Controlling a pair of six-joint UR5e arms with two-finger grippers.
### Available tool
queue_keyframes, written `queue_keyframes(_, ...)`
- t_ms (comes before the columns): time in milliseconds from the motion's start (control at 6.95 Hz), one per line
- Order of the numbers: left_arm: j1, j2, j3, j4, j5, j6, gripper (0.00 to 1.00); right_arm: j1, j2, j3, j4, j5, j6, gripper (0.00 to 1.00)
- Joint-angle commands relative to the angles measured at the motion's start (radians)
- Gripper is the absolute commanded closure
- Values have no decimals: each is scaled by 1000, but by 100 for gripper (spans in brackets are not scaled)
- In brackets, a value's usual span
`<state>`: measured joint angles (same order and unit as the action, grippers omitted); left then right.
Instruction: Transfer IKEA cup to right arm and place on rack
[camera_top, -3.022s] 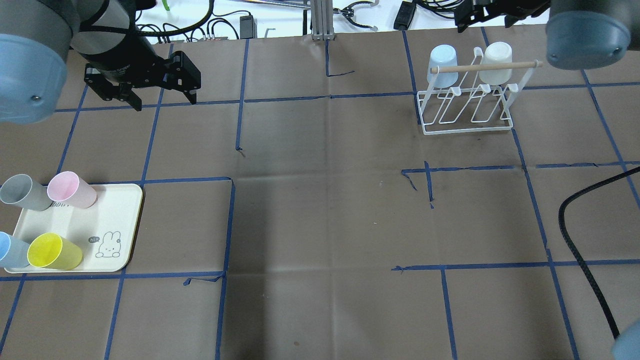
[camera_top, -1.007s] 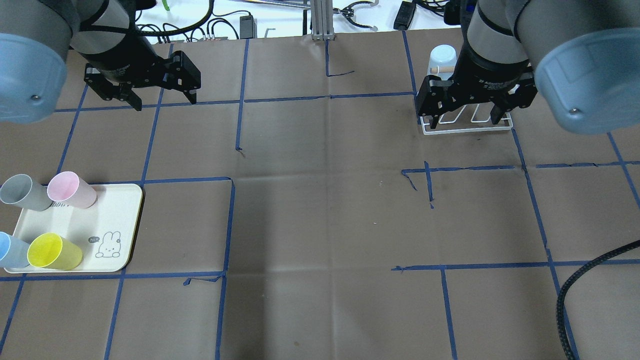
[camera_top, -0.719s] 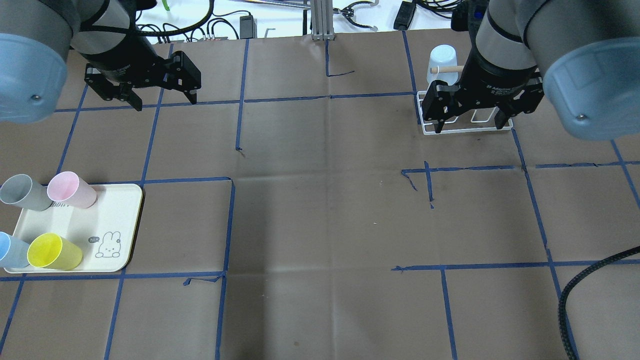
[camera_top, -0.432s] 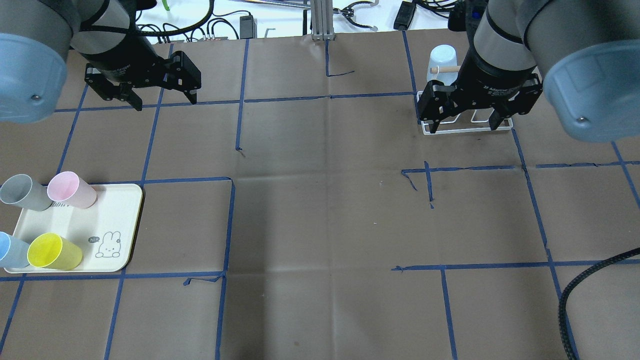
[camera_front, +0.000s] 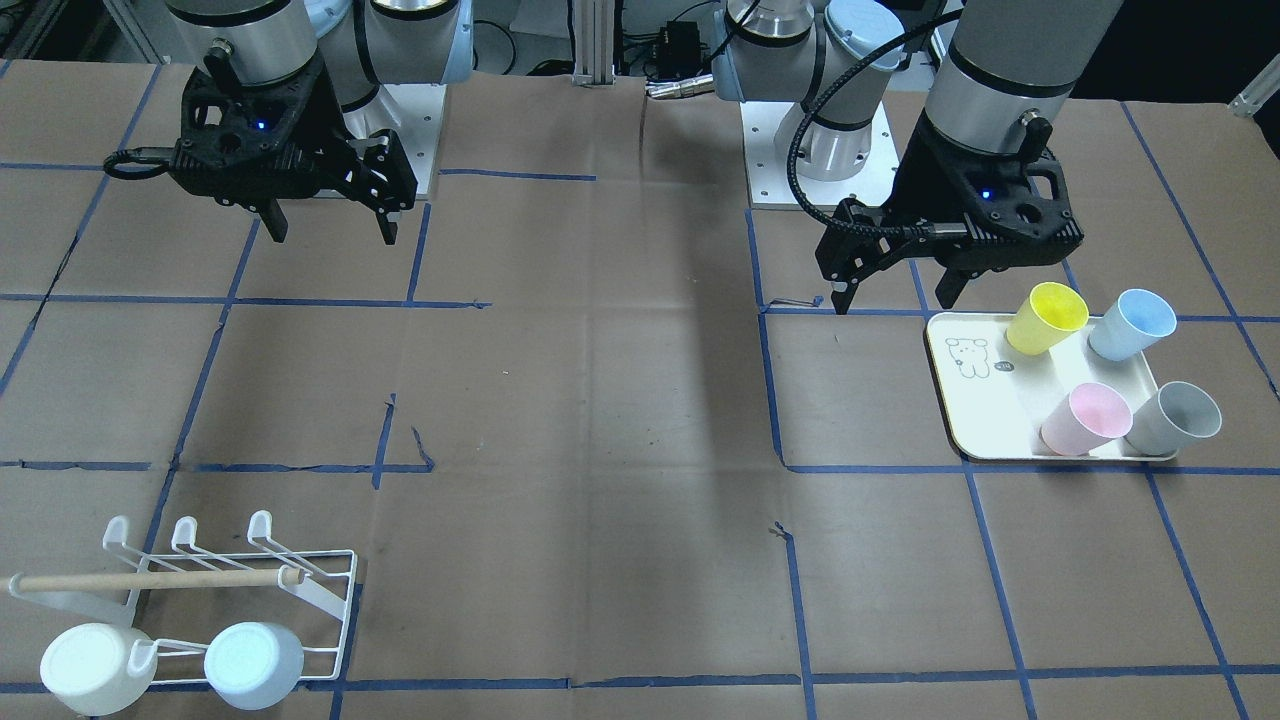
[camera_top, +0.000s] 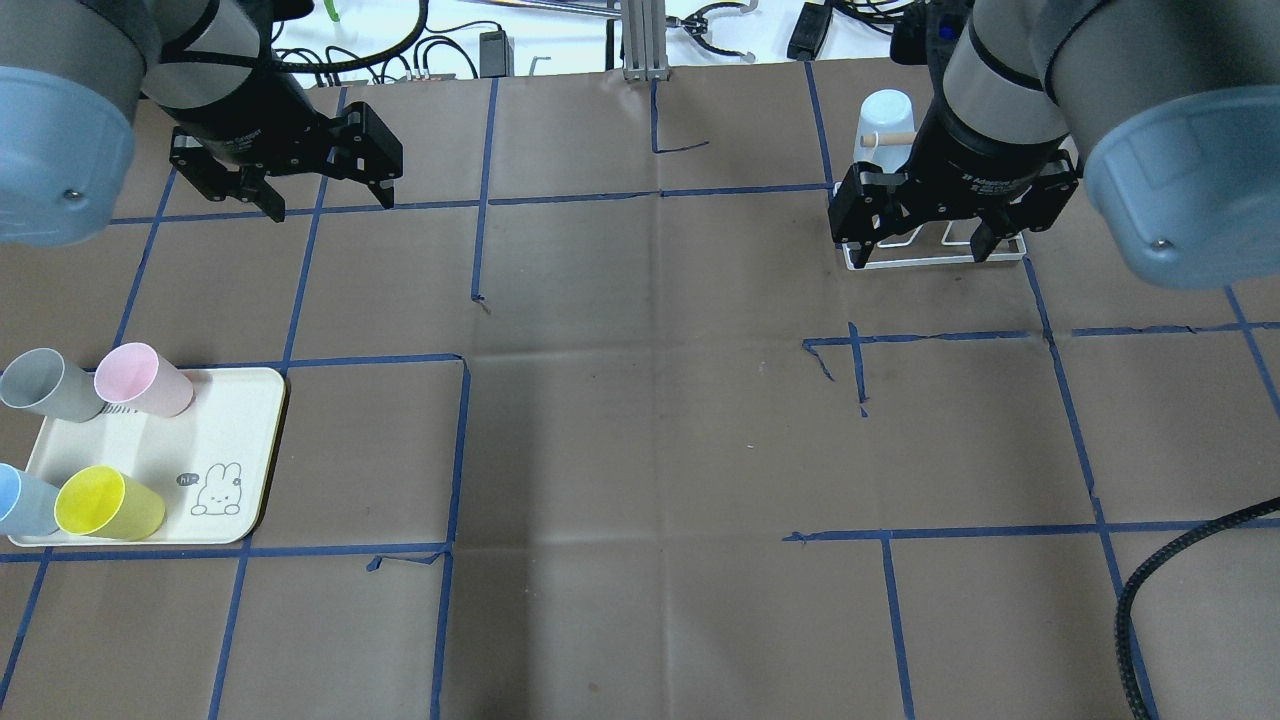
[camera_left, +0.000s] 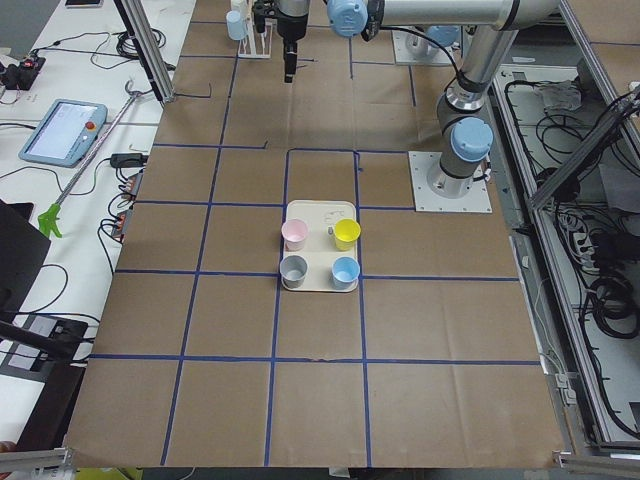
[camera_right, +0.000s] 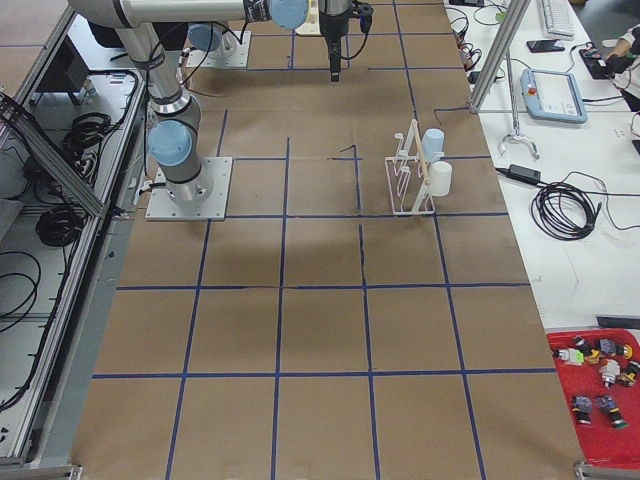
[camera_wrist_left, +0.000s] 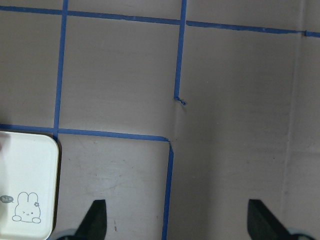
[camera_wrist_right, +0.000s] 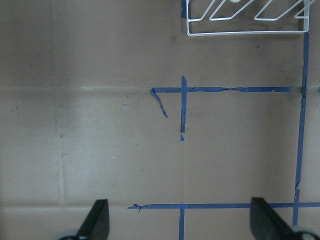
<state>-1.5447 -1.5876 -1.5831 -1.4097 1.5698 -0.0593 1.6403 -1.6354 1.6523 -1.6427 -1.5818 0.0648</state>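
Yellow (camera_top: 105, 503), pink (camera_top: 140, 380), grey (camera_top: 45, 385) and blue (camera_top: 20, 500) cups stand on a cream tray (camera_top: 150, 450) at the near left. My left gripper (camera_top: 325, 195) hangs open and empty farther back than the tray, well clear of the cups. The white wire rack (camera_front: 230, 580) sits at the back right, with a pale blue cup (camera_front: 253, 665) and a white cup (camera_front: 85, 668) upside down on its prongs. My right gripper (camera_top: 918, 250) hovers open and empty over bare table in front of the rack, and in the overhead view it hides most of the rack.
Blue tape lines grid the brown paper table top. A thick black hose (camera_top: 1150, 590) curls in at the near right corner. Cables and gear lie beyond the table's back edge. A red bin of small parts (camera_right: 600, 385) sits off the table's far side.
My right arm swung in from the back right corner to hang in front of the rack, covering the white cup in the overhead view. In the last second it only shifted slightly. The left arm held still.
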Motion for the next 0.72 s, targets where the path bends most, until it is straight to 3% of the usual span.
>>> queue_keyframes(0,0,0,2,0,0,-1,0,1,0,0,0,0,1,0)
queue_keyframes(576,0,0,2,0,0,-1,0,0,-1,-3,-2,0,7,0)
